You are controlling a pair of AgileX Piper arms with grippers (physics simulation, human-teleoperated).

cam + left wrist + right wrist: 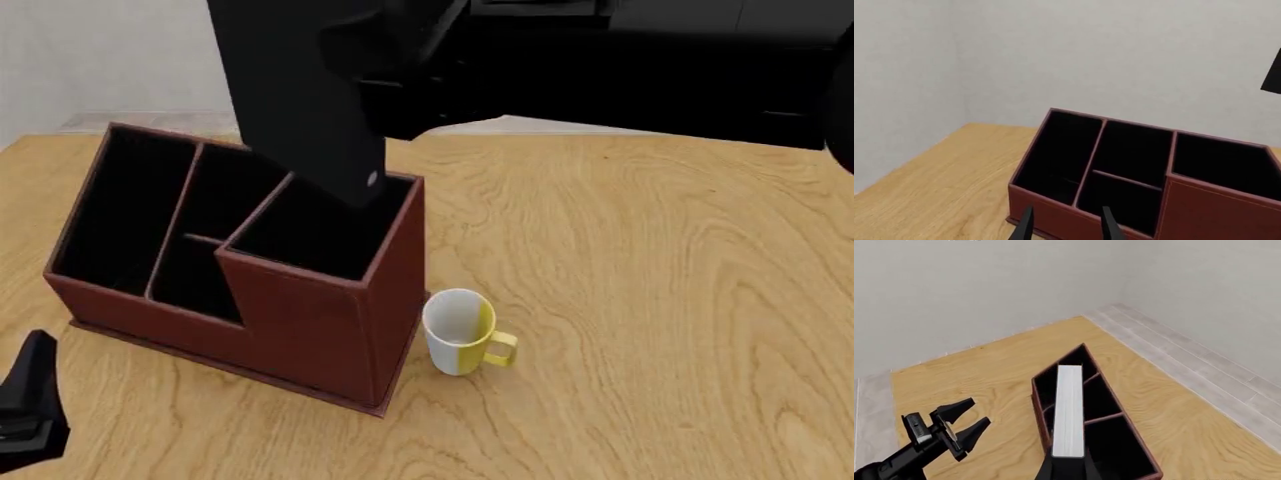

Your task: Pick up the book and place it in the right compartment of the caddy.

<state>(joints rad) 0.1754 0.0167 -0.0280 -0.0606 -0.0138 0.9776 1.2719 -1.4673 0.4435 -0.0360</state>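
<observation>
The black book [300, 90] hangs tilted over the reddish-brown caddy [300, 330]. Its lower corner is still well above the right compartment [314, 235]. In the right wrist view my right gripper [1067, 469] is shut on the book, whose white page block [1069, 410] faces the camera above the caddy [1134, 460]. My left gripper [1066, 227] is open and holds nothing. It sits low in front of the caddy [1054, 210], near the table's front left [27, 410]. From there the right compartment [1224, 162] looks empty.
A white-and-yellow mug [461, 335] stands on the table just right of the caddy's front corner. The right arm [641, 60] spans the top of the front view. The wooden table [667, 300] ends at a grey wall behind the caddy.
</observation>
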